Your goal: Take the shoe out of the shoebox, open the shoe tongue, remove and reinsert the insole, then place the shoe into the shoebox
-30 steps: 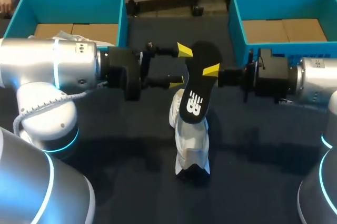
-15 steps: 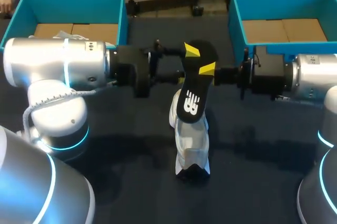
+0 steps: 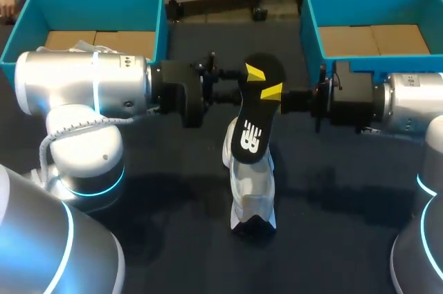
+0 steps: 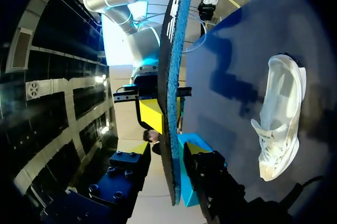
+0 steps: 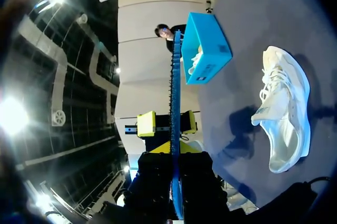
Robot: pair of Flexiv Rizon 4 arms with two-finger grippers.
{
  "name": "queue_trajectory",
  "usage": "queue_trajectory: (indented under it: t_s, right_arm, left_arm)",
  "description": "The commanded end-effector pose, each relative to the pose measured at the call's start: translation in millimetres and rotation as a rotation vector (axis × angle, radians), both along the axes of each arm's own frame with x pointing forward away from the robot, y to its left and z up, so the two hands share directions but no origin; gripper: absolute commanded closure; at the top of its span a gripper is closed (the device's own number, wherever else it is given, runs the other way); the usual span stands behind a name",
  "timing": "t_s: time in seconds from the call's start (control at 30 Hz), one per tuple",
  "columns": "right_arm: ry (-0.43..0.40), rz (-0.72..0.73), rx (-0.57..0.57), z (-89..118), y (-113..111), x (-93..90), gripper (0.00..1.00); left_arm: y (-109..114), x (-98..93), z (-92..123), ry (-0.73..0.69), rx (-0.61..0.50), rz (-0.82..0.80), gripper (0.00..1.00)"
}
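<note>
The dark table (image 3: pixel 173 239) carries every item.

1. Far left corner: a teal shoebox (image 3: pixel 83 0), open, with a brown cardboard floor. A white item (image 5: pixel 196 58) lies inside it; its type cannot be confirmed.
2. Left arm: it enters from the left side and extends level across the table toward the middle. The left gripper (image 4: pixel 166 150) straddles the insole (image 3: pixel 257 121) with its fingers spread. One yellow tip lies close against the insole and the other stands off with a visible gap.
3. Middle of the table: the black insole is held flat in the air, between the two arms. The white shoe (image 3: pixel 252 190) rests on the table below it, nearer the front edge, and is clear of the insole in both wrist views.
4. Right arm: it enters from the right side, level with the left arm. The right gripper (image 5: pixel 175 156) pinches the insole edge between its fingers.
5. Far right corner: a second teal shoebox (image 3: pixel 311 24), open, with only a cardboard floor visible.
</note>
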State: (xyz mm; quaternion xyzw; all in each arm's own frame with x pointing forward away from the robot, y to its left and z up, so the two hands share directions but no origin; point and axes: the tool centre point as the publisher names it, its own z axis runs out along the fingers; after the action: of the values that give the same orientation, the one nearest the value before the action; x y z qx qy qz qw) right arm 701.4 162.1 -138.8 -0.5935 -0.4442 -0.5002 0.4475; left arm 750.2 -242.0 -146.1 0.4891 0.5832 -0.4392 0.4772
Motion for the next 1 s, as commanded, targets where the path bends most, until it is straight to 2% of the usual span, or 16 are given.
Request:
queue_trajectory:
  t_s: [0.03,0.1,0.37,0.67,0.8,0.93,1.0]
  right_arm:
    - [0.002,0.004,-0.003,1.5,0.2,-1.7,1.00]
    - [0.002,0.008,-0.002,1.6,0.5,-1.9,1.00]
    - [0.003,0.021,0.002,1.4,1.4,-1.4,1.00]
    - [0.001,0.026,0.006,0.4,1.7,-0.9,1.00]
    - [-0.001,0.025,0.007,0.2,1.5,-0.7,1.00]
    - [0.000,0.024,0.007,0.0,1.3,-0.8,1.00]
    - [0.001,0.025,0.007,-0.5,1.2,-0.9,1.00]
  left_arm:
    - [-2.1,0.8,-3.3,-0.002,-0.005,0.003,0.66]
    - [-2.4,1.3,-4.0,-0.002,-0.006,0.004,0.67]
    - [-3.5,2.0,-5.1,-0.010,-0.018,-0.003,0.84]
    - [-7.3,-2.7,-5.3,-0.011,-0.027,-0.016,0.82]
    - [-7.8,-3.5,-6.3,-0.009,-0.027,-0.020,0.85]
    - [-7.6,-3.7,-8.0,-0.007,-0.024,-0.018,0.90]
    - [-7.5,-3.6,-8.5,-0.005,-0.023,-0.017,0.98]
